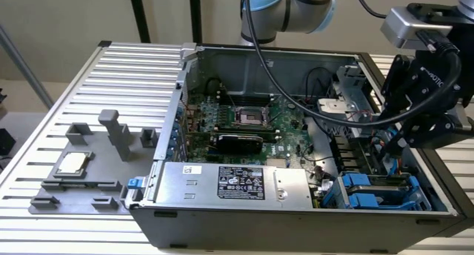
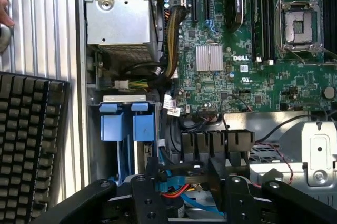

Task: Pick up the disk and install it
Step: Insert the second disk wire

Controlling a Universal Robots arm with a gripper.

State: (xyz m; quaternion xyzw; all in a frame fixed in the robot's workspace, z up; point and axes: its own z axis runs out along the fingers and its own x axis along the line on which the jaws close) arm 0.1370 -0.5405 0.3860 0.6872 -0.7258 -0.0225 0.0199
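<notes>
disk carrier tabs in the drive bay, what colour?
Blue carrier tabs, clearest in the wrist view.

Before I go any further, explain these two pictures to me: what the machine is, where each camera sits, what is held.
It is a robot arm with a gripper reaching over an open computer case on a slatted table. One camera watches from outside; the other rides on the wrist, looking down past the gripper's black fingers at the green motherboard. The blue disk carriers sit in their bay inside the case. Nothing visibly sits between the fingers. A grey fixture with a small silver chip lies beside the case.
</notes>
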